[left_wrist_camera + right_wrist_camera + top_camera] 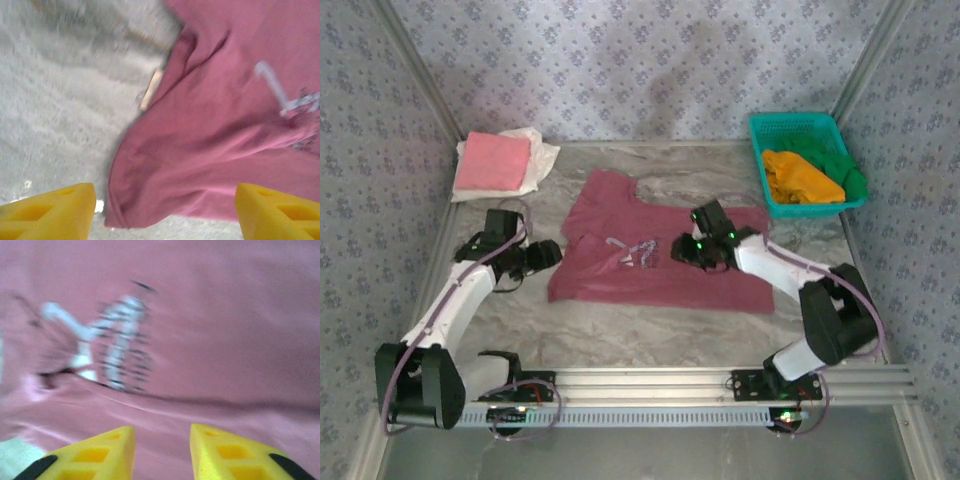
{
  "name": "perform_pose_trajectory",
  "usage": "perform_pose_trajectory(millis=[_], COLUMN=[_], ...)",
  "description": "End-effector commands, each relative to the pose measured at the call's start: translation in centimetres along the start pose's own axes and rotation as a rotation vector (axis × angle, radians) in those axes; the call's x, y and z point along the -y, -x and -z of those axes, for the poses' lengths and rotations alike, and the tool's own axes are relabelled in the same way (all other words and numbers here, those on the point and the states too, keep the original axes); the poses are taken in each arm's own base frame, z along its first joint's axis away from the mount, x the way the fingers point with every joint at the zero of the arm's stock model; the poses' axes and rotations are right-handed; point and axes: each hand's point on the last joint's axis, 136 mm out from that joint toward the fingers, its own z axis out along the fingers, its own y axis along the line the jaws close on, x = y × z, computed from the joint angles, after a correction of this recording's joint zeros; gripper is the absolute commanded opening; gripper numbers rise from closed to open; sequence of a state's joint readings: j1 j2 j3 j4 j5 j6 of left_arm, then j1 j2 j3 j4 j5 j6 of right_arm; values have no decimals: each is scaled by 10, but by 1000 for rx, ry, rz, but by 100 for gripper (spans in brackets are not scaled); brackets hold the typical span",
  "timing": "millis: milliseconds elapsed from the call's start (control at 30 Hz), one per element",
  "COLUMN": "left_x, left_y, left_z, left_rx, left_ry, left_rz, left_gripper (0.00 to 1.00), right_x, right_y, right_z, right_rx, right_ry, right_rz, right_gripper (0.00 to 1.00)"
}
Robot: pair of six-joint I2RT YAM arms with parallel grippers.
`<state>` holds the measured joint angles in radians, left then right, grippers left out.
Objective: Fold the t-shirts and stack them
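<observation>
The maroon t-shirt (655,250) lies spread on the table centre, its white print (632,252) creased near the middle. My left gripper (548,255) hovers open at the shirt's left edge; its yellow fingers (47,210) frame the shirt's lower left corner (150,200). My right gripper (688,250) is over the shirt just right of the print (112,350), jaws open with a narrow gap and nothing between them; maroon cloth (225,340) lies under it. A folded pink tee (492,162) rests on a cream one (542,152) at the back left. Orange (800,178) and green (848,172) tees sit in the basket.
The teal mesh basket (795,128) stands at the back right corner. Patterned walls enclose the marble table (650,325) on three sides. An aluminium rail (720,380) with the arm bases runs along the near edge.
</observation>
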<state>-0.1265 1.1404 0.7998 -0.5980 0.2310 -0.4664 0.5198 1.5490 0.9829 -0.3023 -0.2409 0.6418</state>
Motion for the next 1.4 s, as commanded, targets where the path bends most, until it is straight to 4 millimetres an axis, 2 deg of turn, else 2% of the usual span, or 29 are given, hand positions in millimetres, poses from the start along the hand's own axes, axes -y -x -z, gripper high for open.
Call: perform_pose_trajectory(millis=[0, 67, 133, 233, 400, 533, 700, 833, 1000, 1100, 1167, 1267, 1367], left_x=[7, 10, 13, 15, 3, -2, -4, -3, -3, -3, -2, -3, -5], left_y=[12, 18, 23, 22, 10, 3, 1, 1, 1, 2, 3, 3, 3], left_z=[-8, -13, -15, -19, -25, -31, -42, -47, -47, -46, -45, -44, -42], left_rx=[23, 40, 58, 53, 17, -4, -31, -43, -43, -43, -41, -38, -32], left_ry=[-21, -33, -51, -63, -22, -13, -9, -18, -19, -16, -17, -10, 0], left_rz=[-7, -4, -14, -32, -45, -51, -51, -40, -39, -38, -37, -35, -35], left_gripper=[69, 67, 65, 65, 66, 66, 66, 66, 66, 66, 66, 66, 66], right_x=[-65, -101, -122, -130, -114, -103, -95, -103, -109, -117, -121, -127, -131], right_y=[13, 18, 17, 18, 23, 11, -6, -23, -26, -30, -29, -31, -46], right_z=[-13, -27, -45, -73, -98, -105, -112, -114, -114, -108, -102, -90, -82], right_rx=[-77, -113, -163, -245, -287, -347, -425, -477, -486, -488, -467, -419, -367], right_ry=[164, 247, 282, 266, 156, 92, 70, 109, 143, 169, 179, 211, 262], right_rz=[205, 333, 439, 498, 446, 444, 482, 488, 509, 528, 532, 557, 625], right_gripper=[41, 44, 45, 46, 53, 58, 57, 49, 42, 16, 6, 2, 0])
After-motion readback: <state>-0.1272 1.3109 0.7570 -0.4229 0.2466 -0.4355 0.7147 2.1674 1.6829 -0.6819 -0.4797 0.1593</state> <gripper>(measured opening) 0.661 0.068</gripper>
